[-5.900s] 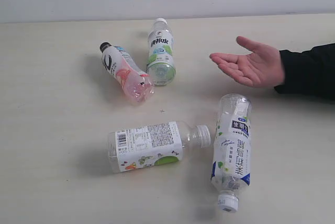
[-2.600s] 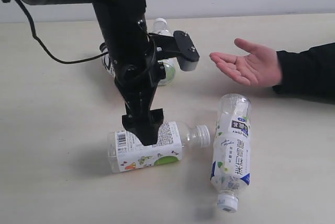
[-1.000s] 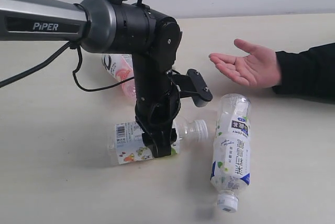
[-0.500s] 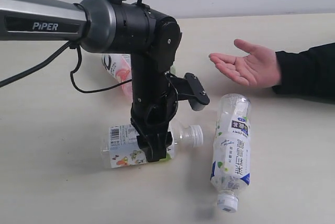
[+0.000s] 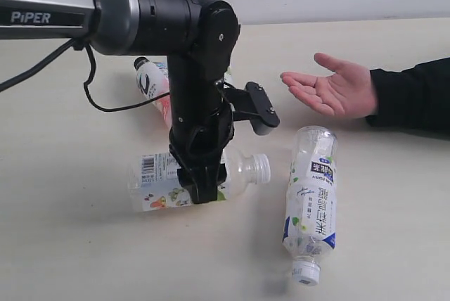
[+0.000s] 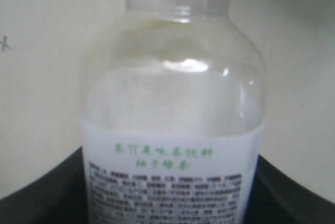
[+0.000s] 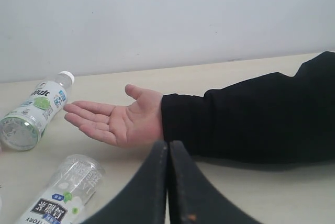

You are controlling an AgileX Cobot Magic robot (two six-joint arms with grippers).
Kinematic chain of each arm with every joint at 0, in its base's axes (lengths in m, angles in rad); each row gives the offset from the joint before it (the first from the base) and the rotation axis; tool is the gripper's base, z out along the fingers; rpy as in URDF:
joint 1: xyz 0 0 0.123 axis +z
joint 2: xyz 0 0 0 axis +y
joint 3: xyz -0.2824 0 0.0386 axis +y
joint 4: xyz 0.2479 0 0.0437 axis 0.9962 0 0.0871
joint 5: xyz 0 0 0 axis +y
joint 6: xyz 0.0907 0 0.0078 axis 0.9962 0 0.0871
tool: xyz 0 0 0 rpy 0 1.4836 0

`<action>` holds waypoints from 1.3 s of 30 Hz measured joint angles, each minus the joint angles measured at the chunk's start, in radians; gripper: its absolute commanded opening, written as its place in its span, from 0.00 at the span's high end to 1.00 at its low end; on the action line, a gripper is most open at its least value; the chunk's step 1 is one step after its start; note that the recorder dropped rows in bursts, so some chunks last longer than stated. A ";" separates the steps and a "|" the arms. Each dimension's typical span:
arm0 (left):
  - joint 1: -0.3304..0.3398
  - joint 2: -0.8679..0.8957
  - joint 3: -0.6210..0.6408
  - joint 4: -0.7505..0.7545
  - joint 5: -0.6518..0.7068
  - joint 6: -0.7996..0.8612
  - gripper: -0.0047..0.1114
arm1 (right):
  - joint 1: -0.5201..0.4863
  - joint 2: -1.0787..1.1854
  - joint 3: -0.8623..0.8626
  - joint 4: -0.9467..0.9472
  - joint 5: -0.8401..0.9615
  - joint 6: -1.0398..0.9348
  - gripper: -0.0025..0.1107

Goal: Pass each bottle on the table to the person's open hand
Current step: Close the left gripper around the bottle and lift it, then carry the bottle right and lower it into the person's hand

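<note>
Pale beige table (image 5: 70,245) is filling the scene, with a plain white wall running behind it. Take the person's open hand (image 5: 336,91) as your reference: it is resting palm up, fingers outstretched, on a black sleeve.

You are working with the left gripper (image 5: 204,190) — it is clamping the white-label bottle (image 5: 156,183) across its label. That bottle is lying on its side well apart from the hand, cap end pointing toward it. You cannot tell whether it is clear of the table.

The blue-label bottle (image 5: 311,206) is lying near the hand, on the camera side. The pink-tinted bottle (image 5: 153,86) is lying beyond the arm, farthest from the hand. The green-label bottle (image 7: 32,113) is showing only in the right wrist view, just off the hand's fingertips.

The right gripper (image 7: 168,148) is pointing toward the hand — fingers pressed together, holding nothing.
</note>
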 measured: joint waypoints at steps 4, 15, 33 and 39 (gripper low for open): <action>0.000 -0.028 -0.038 0.056 0.009 -0.089 0.96 | 0.000 0.000 0.000 0.000 0.000 0.000 0.98; 0.000 -0.045 -0.272 0.106 0.013 -0.428 0.96 | 0.000 0.000 0.000 0.000 0.000 0.000 0.98; 0.000 -0.045 -0.398 0.106 0.015 -0.534 0.96 | 0.000 0.000 0.000 0.000 0.000 0.000 0.98; 0.000 -0.045 -0.398 0.096 -0.038 -0.618 0.96 | 0.000 0.000 0.000 0.000 0.000 0.000 0.98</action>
